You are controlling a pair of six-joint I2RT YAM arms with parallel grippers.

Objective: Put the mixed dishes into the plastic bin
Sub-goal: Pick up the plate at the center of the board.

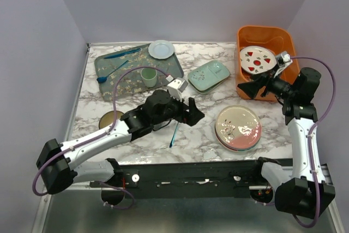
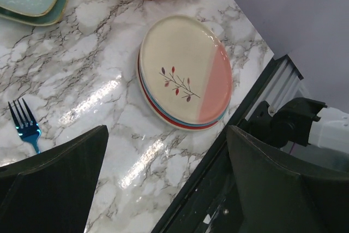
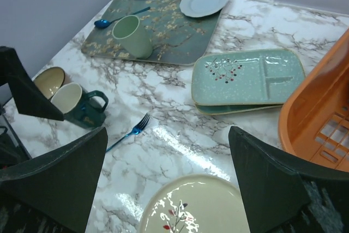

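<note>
**Claws.** Left claw (image 1: 192,112) is fully open and holds nothing. Right claw (image 1: 250,88) is likewise spread wide and empty, poised at the near left corner of the orange plastic bin (image 1: 265,34).

**Task items.**
- The bin stands at the far right of the tabletop (image 1: 199,141).
- One white plate with red marks (image 1: 256,59) already lies inside it.
- Outside the bin are the stack of round plates (image 1: 238,128), near right; the pale-green divided dish (image 1: 209,76), centre; and the tan bowl (image 1: 110,118) and dark mug (image 3: 82,106), near left.

**Governing relation.** The stack lies between the claws, to the right of the left claw and on the near side of the right claw. It is round, so it has no long axis. In my judgement the right arm is marginally nearer and is on the bin's side.
</note>
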